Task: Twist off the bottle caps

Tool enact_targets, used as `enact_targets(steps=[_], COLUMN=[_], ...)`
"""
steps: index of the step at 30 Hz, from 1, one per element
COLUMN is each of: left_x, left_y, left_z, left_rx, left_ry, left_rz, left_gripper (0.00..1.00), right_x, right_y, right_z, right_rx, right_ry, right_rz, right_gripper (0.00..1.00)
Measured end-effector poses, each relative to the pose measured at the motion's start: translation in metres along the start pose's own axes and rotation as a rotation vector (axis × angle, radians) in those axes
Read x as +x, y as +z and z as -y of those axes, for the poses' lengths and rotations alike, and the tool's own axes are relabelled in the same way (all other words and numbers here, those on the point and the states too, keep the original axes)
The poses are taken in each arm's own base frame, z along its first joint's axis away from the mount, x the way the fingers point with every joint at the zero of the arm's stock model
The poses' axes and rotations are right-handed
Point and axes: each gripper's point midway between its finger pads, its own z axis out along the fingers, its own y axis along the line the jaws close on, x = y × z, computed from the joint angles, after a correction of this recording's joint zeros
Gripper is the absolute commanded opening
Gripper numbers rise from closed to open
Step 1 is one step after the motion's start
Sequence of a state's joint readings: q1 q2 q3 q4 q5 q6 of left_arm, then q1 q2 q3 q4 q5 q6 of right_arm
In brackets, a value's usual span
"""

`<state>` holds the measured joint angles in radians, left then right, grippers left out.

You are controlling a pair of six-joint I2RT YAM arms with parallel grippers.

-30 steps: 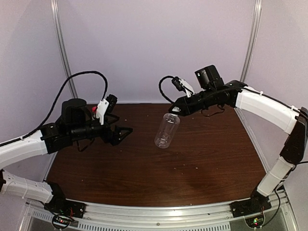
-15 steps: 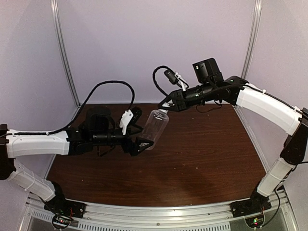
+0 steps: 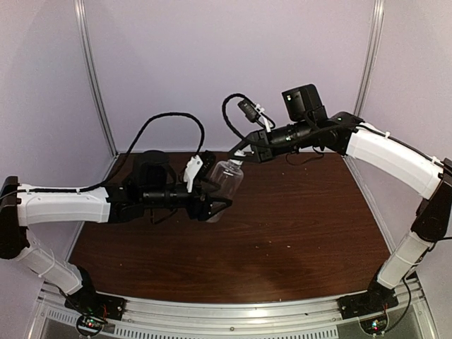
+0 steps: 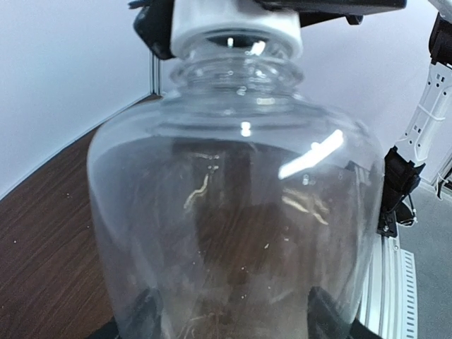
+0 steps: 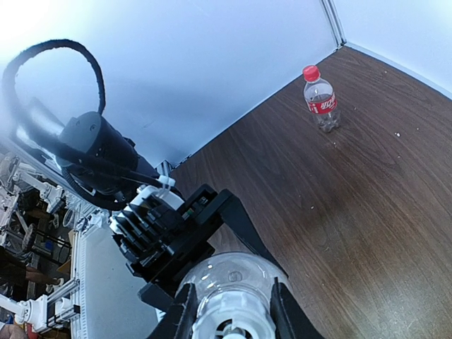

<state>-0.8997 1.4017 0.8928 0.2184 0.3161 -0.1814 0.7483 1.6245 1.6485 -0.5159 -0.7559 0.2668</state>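
Note:
My right gripper is shut on the white cap of the taller clear bottle and holds the bottle tilted above the table. In the right wrist view the fingers flank the white cap. My left gripper is open, with its jaws on either side of the bottle's lower end. The bottle fills the left wrist view, with the white cap at the top. The small bottle with the red label and red cap stands upright on the table far off. It is hidden in the top view.
The dark wooden table lies below both arms. White walls and metal posts close it in at the back and sides. Black cables loop above the left arm.
My left arm has reached right until its open jaws straddle the bottle's lower end. My right gripper carried the bottle left and slightly up, then held almost still.

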Motion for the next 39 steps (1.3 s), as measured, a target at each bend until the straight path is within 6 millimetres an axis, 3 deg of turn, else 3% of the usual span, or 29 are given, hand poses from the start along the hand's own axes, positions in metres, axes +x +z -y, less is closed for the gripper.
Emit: enact_targets(steps=[3, 6, 8, 14, 20, 27, 39], left_x=[0.000, -0.001, -0.003, 0.000, 0.001, -0.005, -0.019], left_y=[0.001, 0.001, 0.001, 0.000, -0.006, -0.010, -0.013], left_z=[0.002, 0.002, 0.002, 0.000, -0.001, -0.001, 0.001], left_rx=[0.010, 0.013, 0.012, 0.004, -0.007, -0.007, 0.008], left_ry=[-0.005, -0.008, -0.015, -0.052, -0.093, -0.134, -0.162], left_rz=[-0.001, 0.005, 0.013, 0.049, 0.097, 0.150, 0.215], left_gripper=[0.56, 0.49, 0.43, 0.40, 0.37, 0.36, 0.36], right_x=[0.000, -0.001, -0.003, -0.004, -0.006, -0.011, -0.027], right_y=[0.000, 0.000, 0.000, 0.004, 0.003, 0.007, 0.015], right_z=[0.000, 0.000, 0.000, 0.001, 0.002, -0.013, -0.014], right_rx=[-0.001, 0.000, 0.000, -0.005, 0.015, 0.027, 0.059], right_ry=[-0.001, -0.001, 0.000, 0.018, 0.043, 0.030, 0.036], right_rz=[0.000, 0.003, 0.010, 0.042, 0.103, 0.199, 0.295], right_gripper=[0.01, 0.13, 0.22, 0.58, 0.79, 0.75, 0.33])
